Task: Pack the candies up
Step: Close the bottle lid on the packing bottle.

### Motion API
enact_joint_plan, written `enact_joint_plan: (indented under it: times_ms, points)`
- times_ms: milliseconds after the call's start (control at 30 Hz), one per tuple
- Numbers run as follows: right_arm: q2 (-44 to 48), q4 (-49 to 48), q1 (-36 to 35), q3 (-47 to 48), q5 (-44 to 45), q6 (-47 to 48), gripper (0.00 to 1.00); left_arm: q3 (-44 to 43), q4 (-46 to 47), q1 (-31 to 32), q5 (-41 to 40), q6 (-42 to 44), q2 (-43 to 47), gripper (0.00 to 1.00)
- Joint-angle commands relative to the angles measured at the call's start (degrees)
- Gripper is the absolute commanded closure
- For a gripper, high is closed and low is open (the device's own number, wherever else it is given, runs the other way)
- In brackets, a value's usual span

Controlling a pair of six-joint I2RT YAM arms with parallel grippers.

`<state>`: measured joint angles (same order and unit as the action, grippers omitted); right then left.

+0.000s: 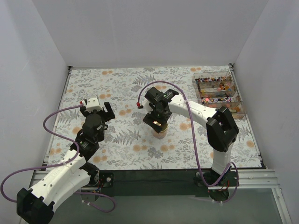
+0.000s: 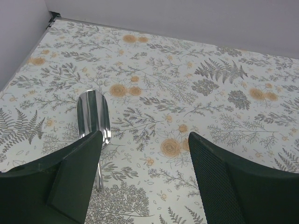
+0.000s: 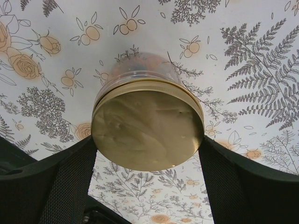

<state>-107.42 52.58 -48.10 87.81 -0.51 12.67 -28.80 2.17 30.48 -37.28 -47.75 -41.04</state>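
Top external view is showing me the candies [image 1: 216,86] lying in the clear compartment box [image 1: 212,73] at the far right corner of the table [image 1: 121,88], well apart from the left arm. They are showing too small for me to read any single sweet's long axis or heading; the heap is running far-to-near along the box. My right gripper [image 3: 148,144] is pinching the gold-lidded jar [image 3: 147,126], a pad against each side of the lid. My left gripper [image 2: 145,137] is hanging spread over a metal scoop [image 2: 93,112].
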Motion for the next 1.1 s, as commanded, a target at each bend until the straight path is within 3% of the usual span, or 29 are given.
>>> enact_joint_plan:
  times_ms: [0,1067]
  points:
    - [0.2,-0.3,-0.2,1.7,-1.7,0.7,0.48,0.2,0.7,-0.2,-0.3,0.3,0.7,0.27]
    - [0.6,-4.6,-0.2,-7.1,-0.2,-0.3,0.46,0.2,0.5,-0.2,0.4,0.1,0.1,0.27]
